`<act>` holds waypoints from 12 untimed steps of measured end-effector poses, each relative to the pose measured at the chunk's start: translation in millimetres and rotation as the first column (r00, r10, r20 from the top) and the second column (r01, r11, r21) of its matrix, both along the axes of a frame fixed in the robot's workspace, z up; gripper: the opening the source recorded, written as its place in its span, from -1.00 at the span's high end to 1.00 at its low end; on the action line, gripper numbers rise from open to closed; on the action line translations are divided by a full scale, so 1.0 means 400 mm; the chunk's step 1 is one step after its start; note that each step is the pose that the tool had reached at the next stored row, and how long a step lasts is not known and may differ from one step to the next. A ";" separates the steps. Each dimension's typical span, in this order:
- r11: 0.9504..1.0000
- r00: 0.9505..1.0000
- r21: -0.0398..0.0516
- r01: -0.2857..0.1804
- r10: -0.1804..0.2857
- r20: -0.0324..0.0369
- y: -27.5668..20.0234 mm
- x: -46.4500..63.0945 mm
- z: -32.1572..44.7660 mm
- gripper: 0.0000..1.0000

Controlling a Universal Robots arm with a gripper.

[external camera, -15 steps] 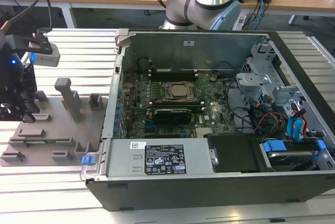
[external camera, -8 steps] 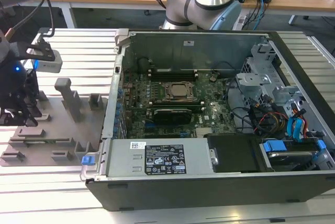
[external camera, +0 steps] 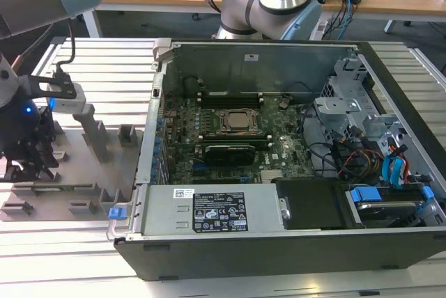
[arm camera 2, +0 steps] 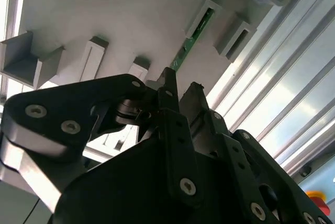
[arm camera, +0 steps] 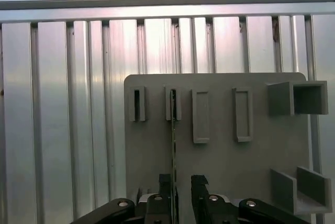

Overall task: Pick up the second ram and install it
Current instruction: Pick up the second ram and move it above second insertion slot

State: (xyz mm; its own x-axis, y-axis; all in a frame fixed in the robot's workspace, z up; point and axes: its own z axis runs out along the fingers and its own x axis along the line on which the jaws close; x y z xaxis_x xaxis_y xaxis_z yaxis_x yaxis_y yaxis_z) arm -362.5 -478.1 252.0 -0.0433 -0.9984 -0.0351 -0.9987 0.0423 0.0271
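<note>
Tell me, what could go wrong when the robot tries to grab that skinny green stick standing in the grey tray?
1. The green stick stands on its thin edge. It sits close to one finger of the open gripper rather than mid-gap, so the grab might come out crooked or bump it.
2. One end sits in a slot of the grey tray, so a tilted pull could jam it there.

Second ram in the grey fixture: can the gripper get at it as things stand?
Likely yes. The second ram stands on edge in the grey fixture, nothing covering it, and the open gripper sits roughly over its middle.
</note>
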 end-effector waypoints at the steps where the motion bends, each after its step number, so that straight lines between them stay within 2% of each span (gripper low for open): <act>1: 1.000 1.000 0.000 0.000 0.000 0.000 0.000 0.000 -0.009 0.40; 4: 1.000 1.000 0.000 0.000 0.000 0.000 0.000 0.000 -0.037 0.40; 7: 1.000 1.000 0.000 0.000 0.000 0.000 0.000 0.000 -0.054 0.40; 12: 1.000 1.000 0.000 0.000 0.000 0.000 0.000 0.000 -0.100 0.40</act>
State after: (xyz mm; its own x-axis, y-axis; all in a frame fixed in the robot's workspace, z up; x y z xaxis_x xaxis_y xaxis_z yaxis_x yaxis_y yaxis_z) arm -362.7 -478.2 212.2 -0.0431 -0.9985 -0.0351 -0.9987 0.0422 0.0271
